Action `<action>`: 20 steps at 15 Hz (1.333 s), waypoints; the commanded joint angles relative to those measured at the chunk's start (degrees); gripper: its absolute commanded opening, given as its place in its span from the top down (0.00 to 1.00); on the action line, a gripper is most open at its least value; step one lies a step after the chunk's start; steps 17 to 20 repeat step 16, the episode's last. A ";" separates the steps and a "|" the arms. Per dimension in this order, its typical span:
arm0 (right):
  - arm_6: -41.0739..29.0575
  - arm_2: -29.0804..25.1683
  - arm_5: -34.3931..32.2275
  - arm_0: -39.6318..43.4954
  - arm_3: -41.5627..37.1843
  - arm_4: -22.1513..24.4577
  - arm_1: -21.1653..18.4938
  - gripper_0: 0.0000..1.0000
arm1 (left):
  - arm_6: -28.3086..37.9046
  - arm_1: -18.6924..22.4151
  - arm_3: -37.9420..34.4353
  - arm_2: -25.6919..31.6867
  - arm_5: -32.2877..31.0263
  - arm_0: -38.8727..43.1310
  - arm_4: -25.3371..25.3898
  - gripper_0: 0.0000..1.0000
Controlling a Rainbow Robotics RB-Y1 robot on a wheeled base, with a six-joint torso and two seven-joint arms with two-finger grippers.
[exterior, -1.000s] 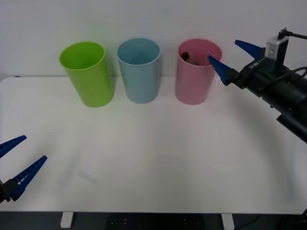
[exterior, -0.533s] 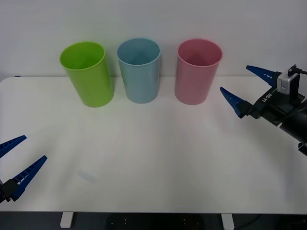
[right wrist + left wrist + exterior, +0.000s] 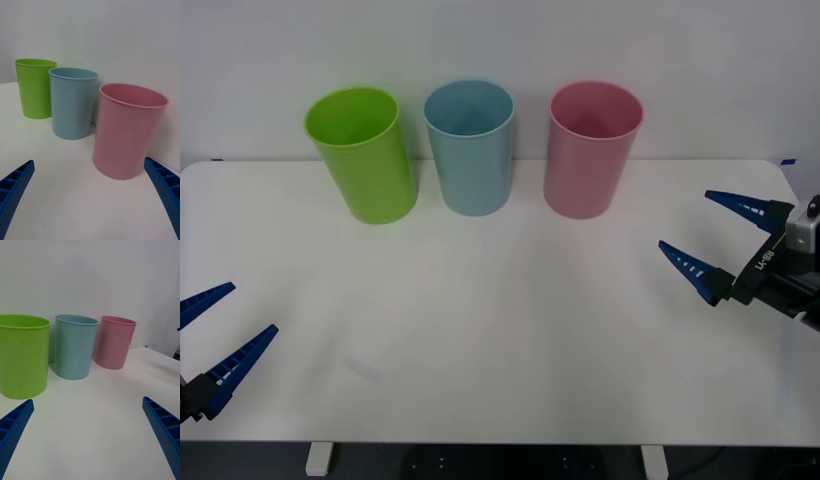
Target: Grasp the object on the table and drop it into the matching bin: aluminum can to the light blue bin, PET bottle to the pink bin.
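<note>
My right gripper (image 3: 717, 247) hangs well above the right end of the table (image 3: 510, 330), its fingers spread wide with nothing between them. The pink bin (image 3: 588, 150) stands ahead of it and toward the middle, well apart. I cannot see the PET bottle anywhere on the tabletop, and the angle does not let me look to the bottom of the pink bin, so I cannot say where it lies; going by the bare table, I judge the drop is done and the step in hand is simply clearing away.

To do that well I would keep the blue ribbed fingers (image 3: 15, 191) splayed and level and draw back on a line away from the bins, never sideways toward them. They look like light, thin-walled plastic, tall and slightly tapered, and a nudge at the rim could tip one over.

The pink bin's wall is smooth and matte with a rolled lip; beyond it, farther from my right gripper, stand the light blue bin (image 3: 470, 145) and the lime green bin (image 3: 361, 152) of like shape.

My left gripper (image 3: 215, 340) waits open and empty at the near left edge of the table, the bins well ahead of it.
</note>
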 commanded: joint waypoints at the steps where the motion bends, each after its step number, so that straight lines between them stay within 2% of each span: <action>1: -0.75 -0.08 -1.10 1.83 0.04 -0.82 -0.18 0.00 | 0.00 0.00 0.00 0.00 0.00 0.00 0.00 0.00; 12: -3.65 0.10 -4.53 10.36 -2.42 -4.16 -0.35 0.00 | 0.00 0.00 0.00 0.00 0.00 0.00 0.00 0.00; 20: -3.65 0.10 -4.53 10.36 -2.42 -4.16 -0.35 0.00 | 0.00 0.00 0.00 0.00 0.00 0.00 0.00 0.00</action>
